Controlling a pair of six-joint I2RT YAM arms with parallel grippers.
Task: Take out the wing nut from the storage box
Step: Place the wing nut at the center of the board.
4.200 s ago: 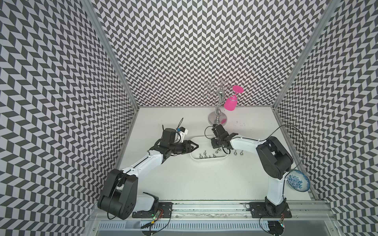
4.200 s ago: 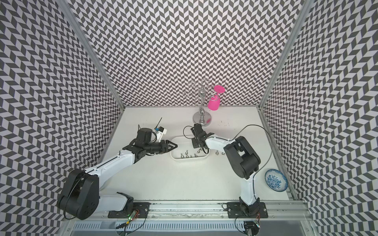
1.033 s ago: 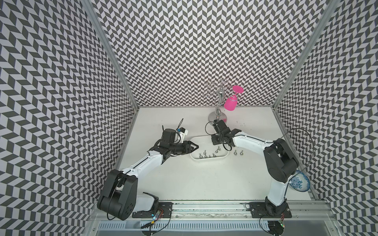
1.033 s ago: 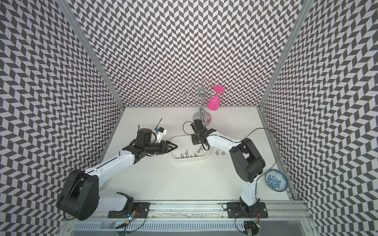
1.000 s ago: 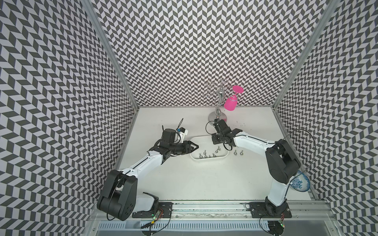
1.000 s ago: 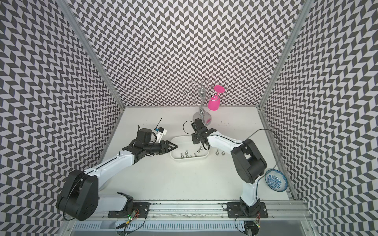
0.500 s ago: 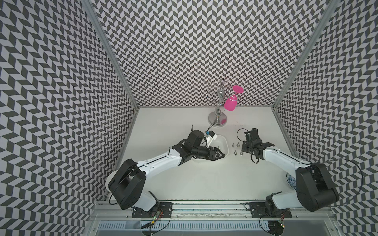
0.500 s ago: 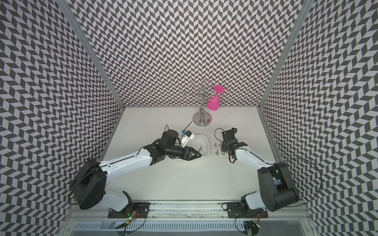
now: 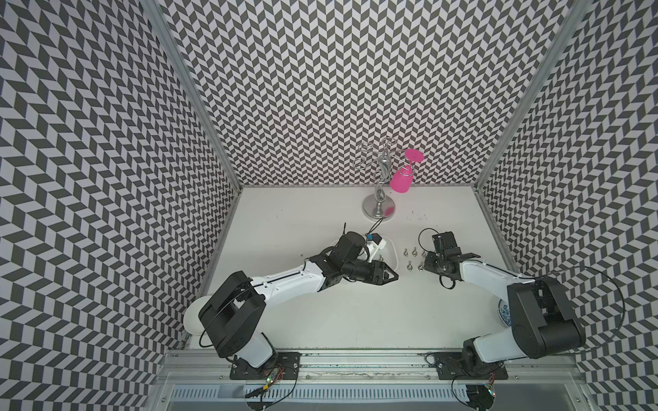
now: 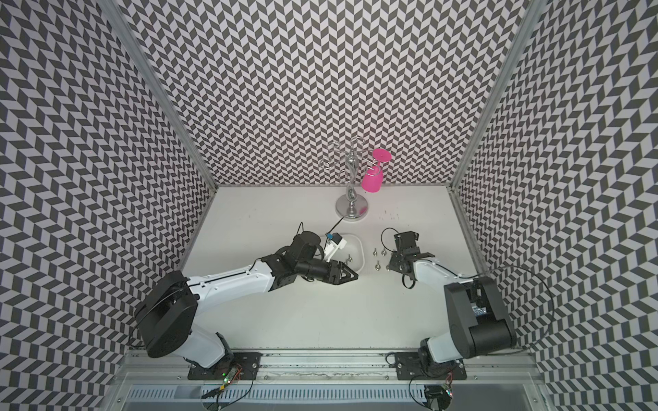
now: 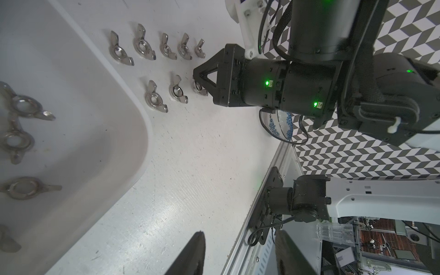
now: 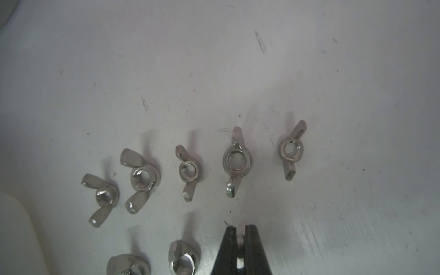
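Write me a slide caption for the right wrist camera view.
Right gripper shut on a wing nut at the white table, beside seven loose wing nuts in two rows.

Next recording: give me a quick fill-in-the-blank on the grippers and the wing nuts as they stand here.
1. The right gripper is shut on a ____.
2. The longer row of wing nuts on the table beside the box has ____ in it.
3. The left gripper is open and holds ____.
4. The glass hanging on the stand is ____.
Missing words: wing nut; five; nothing; pink.
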